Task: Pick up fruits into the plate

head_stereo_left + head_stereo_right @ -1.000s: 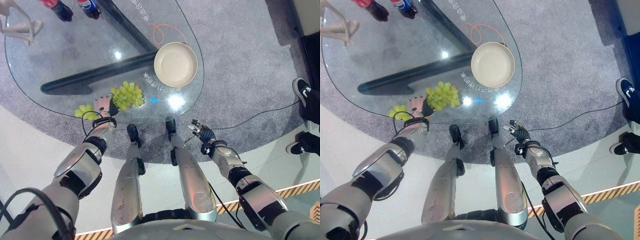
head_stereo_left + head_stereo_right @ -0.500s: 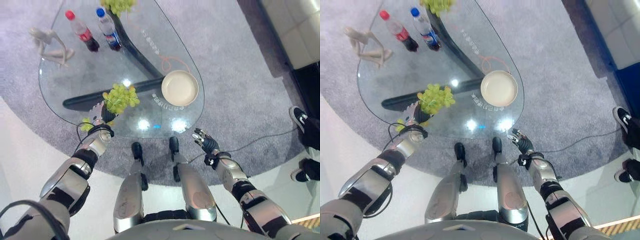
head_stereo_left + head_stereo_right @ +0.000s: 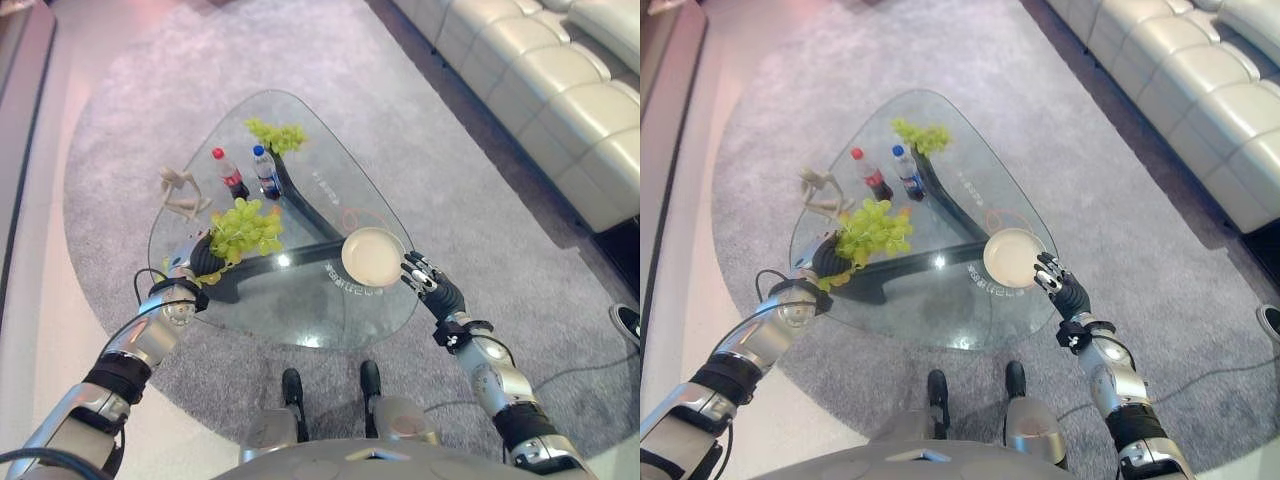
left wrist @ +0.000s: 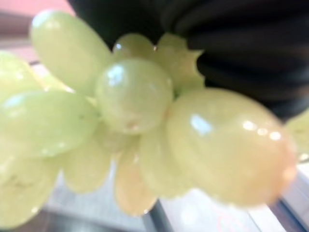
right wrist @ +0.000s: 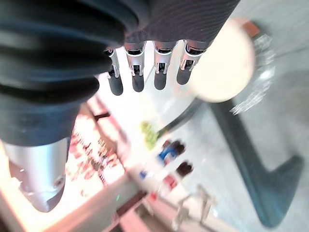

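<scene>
My left hand [image 3: 196, 263] is shut on a bunch of green grapes [image 3: 243, 228], holding it above the left side of the glass table [image 3: 310, 310]. The grapes [image 4: 120, 125] show very close under the hand's dark cover in the left wrist view. A small cluster of the held grapes [image 3: 212, 277] hangs by that hand. The cream plate [image 3: 372, 256] sits empty near the table's right edge. My right hand [image 3: 425, 280] hovers open well above table height, its fingers [image 5: 137, 79] straight, with the plate [image 5: 222, 63] past them. A second bunch [image 3: 278, 134] lies at the table's far end.
Two bottles, one red-capped [image 3: 229, 173] and one blue-capped [image 3: 266, 171], stand at the back of the table beside a pale figurine [image 3: 180, 192]. A dark base [image 3: 300, 225] shows through the glass. A cream sofa [image 3: 540, 90] lines the right. A person's shoe [image 3: 628, 322] is at the right edge.
The camera has swung up, showing the whole table. My left hand has lifted the grape bunch off the glass. My right hand has risen well above table height.
</scene>
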Robot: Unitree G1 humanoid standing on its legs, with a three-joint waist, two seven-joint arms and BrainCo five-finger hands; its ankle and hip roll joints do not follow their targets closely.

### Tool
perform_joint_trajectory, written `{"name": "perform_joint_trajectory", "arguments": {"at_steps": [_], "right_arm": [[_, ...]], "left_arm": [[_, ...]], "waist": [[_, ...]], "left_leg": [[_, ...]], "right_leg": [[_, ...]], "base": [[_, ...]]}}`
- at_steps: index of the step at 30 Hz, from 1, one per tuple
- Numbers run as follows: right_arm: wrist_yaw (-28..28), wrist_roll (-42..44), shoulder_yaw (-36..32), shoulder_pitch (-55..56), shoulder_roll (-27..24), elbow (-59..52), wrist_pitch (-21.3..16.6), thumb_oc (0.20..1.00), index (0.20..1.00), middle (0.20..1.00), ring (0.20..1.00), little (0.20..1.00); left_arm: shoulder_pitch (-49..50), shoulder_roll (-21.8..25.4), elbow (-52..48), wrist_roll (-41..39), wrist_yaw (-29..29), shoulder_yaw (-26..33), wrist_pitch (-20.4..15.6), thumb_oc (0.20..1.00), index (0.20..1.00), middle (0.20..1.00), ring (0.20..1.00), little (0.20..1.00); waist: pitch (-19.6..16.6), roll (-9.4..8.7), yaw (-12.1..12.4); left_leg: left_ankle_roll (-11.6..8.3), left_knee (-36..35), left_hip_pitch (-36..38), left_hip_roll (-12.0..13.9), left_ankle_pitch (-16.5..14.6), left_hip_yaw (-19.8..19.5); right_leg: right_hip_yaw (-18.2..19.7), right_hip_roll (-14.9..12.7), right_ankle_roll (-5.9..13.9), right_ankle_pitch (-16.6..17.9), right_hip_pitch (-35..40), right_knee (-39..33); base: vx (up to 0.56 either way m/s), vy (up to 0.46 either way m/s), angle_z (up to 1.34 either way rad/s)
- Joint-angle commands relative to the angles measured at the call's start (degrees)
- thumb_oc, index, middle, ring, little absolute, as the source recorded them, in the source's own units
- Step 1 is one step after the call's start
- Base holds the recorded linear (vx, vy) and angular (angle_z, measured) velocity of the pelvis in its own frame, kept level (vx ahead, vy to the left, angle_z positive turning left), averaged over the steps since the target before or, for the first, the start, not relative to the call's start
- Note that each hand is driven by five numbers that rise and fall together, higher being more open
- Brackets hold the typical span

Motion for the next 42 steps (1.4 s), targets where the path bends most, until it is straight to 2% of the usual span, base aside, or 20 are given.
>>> {"name": "perform_joint_trajectory", "arguments": {"at_steps": [1, 4, 6, 9, 12, 14, 16, 19, 24, 31, 37, 42], "right_arm": [[6.53, 0.01, -1.93, 0.14, -3.22, -5.67, 2.00, 1.000, 1.000, 1.000, 1.000, 1.000], [9.93, 0.00, -2.21, -1.51, -7.42, -8.76, 5.95, 1.000, 1.000, 1.000, 1.000, 1.000], [12.76, 1.36, -1.10, -3.94, -11.92, -11.09, 8.84, 1.000, 1.000, 1.000, 1.000, 1.000], [15.68, 2.03, 0.01, -5.82, -14.74, -12.90, 11.16, 1.000, 1.000, 1.000, 1.000, 1.000], [18.62, 5.29, 2.38, -7.91, -17.67, -16.31, 16.24, 1.000, 1.000, 1.000, 1.000, 1.000], [20.24, 7.44, 3.98, -9.14, -18.13, -17.38, 19.02, 1.000, 1.000, 1.000, 1.000, 1.000], [22.31, 10.65, 6.70, -11.79, -18.11, -17.97, 23.29, 1.000, 1.000, 1.000, 1.000, 1.000], [22.70, 15.71, 9.84, -14.17, -17.00, -19.20, 29.04, 1.000, 1.000, 1.000, 1.000, 1.000], [22.13, 22.39, 14.06, -14.92, -13.86, -20.89, 35.15, 1.000, 1.000, 1.000, 1.000, 1.000], [21.19, 26.88, 19.04, -12.86, -10.11, -24.60, 40.07, 1.000, 1.000, 1.000, 1.000, 1.000], [19.13, 28.11, 21.85, -11.82, -7.47, -26.02, 39.71, 1.000, 1.000, 1.000, 1.000, 1.000], [18.62, 28.90, 23.38, -11.53, -6.51, -26.92, 39.22, 1.000, 1.000, 1.000, 1.000, 1.000]], "left_arm": [[-2.29, 7.10, -2.71, 6.12, -4.13, 3.68, -6.07, 0.200, 0.200, 0.200, 0.200, 0.200], [-4.29, 11.30, -5.68, 7.90, -7.02, 3.91, -9.00, 0.200, 0.200, 0.200, 0.200, 0.200], [-8.09, 15.47, -7.94, 9.18, -8.32, 2.32, -11.19, 0.200, 0.200, 0.200, 0.200, 0.200], [-11.60, 17.72, -9.44, 12.32, -8.57, 0.50, -13.71, 0.200, 0.200, 0.200, 0.200, 0.200], [-16.61, 20.44, -12.14, 17.28, -9.00, -3.27, -17.91, 0.200, 0.200, 0.200, 0.200, 0.200], [-19.74, 21.47, -13.29, 19.08, -9.11, -6.04, -19.42, 0.200, 0.200, 0.200, 0.200, 0.200], [-25.46, 22.09, -14.54, 20.11, -9.38, -11.36, -21.93, 0.200, 0.200, 0.200, 0.200, 0.200], [-31.53, 22.12, -16.22, 19.80, -9.15, -16.89, -24.50, 0.200, 0.200, 0.200, 0.200, 0.200], [-37.00, 20.91, -18.19, 17.72, -8.27, -21.86, -26.69, 0.200, 0.200, 0.200, 0.200, 0.200], [-37.44, 18.88, -22.19, 15.95, -8.87, -22.30, -29.37, 0.200, 0.200, 0.200, 0.200, 0.200], [-35.23, 15.93, -24.28, 15.35, -11.82, -21.70, -30.91, 0.200, 0.200, 0.200, 0.200, 0.200], [-34.78, 14.47, -24.48, 14.25, -14.59, -21.97, -30.85, 0.200, 0.200, 0.200, 0.200, 0.200]], "waist": [[-6.34, -1.48, 1.32], [-7.31, -1.89, 1.81], [-8.10, -2.13, 2.27], [-8.51, -2.32, 2.62], [-9.10, -2.63, 2.93], [-9.30, -2.71, 2.98], [-9.75, -2.68, 3.05], [-10.25, -2.59, 3.36], [-10.70, -2.43, 3.74], [-10.58, -2.15, 4.15], [-10.31, -1.78, 4.52], [-10.34, -1.82, 4.77]], "left_leg": [[1.55, 3.31, 3.26, -2.64, -10.97, -0.89], [1.60, 2.76, 4.62, -2.62, -11.25, -0.76], [1.58, 2.35, 5.53, -2.61, -11.43, -0.69], [1.62, 1.98, 6.19, -2.69, -11.50, -0.66], [1.60, 1.69, 6.73, -2.71, -11.56, -0.69], [1.54, 1.60, 6.95, -2.70, -11.49, -0.66], [1.50, 1.59, 7.27, -2.74, -11.68, -0.63], [1.49, 1.41, 7.63, -2.80, -11.79, -0.76], [1.45, 1.29, 7.68, -2.82, -11.80, -0.82], [1.42, 1.32, 7.39, -2.81, -11.63, -0.83], [1.38, 1.23, 7.37, -2.93, -11.50, -1.29], [1.32, 1.04, 7.14, -2.95, -11.40, -1.55]], "right_leg": [[-1.73, -2.34, 2.74, -7.96, 1.79, 4.76], [-2.52, -2.41, 2.93, -7.91, 3.32, 3.92], [-3.15, -2.50, 3.04, -7.77, 4.36, 3.30], [-3.58, -2.56, 3.18, -7.58, 5.13, 2.71], [-4.17, -2.73, 3.34, -7.34, 5.85, 2.23], [-4.51, -2.84, 3.41, -7.24, 6.08, 2.19], [-5.02, -2.93, 3.48, -7.34, 6.45, 2.18], [-5.58, -2.97, 3.59, -7.30, 7.06, 1.75], [-6.25, -3.18, 3.82, -7.24, 7.40, 1.34], [-6.24, -3.28, 3.93, -7.27, 7.28, 1.23], [-6.60, -3.55, 4.12, -7.23, 7.41, 1.17], [-6.79, -3.66, 4.29, -7.21, 7.29, 1.06]], "base": [[0.07, -0.038, 0.10], [0.06, -0.039, 0.11], [0.04, -0.036, 0.15], [0.01, -0.010, 0.04], [0.02, -0.017, 0.06], [0.01, -0.009, 0.07], [0.02, -0.003, 0.05], [0.03, 0.004, 0.06], [0.00, 0.003, 0.03], [-0.02, 0.002, 0.02], [0.00, 0.000, 0.00], [0.00, 0.000, 0.00]]}}
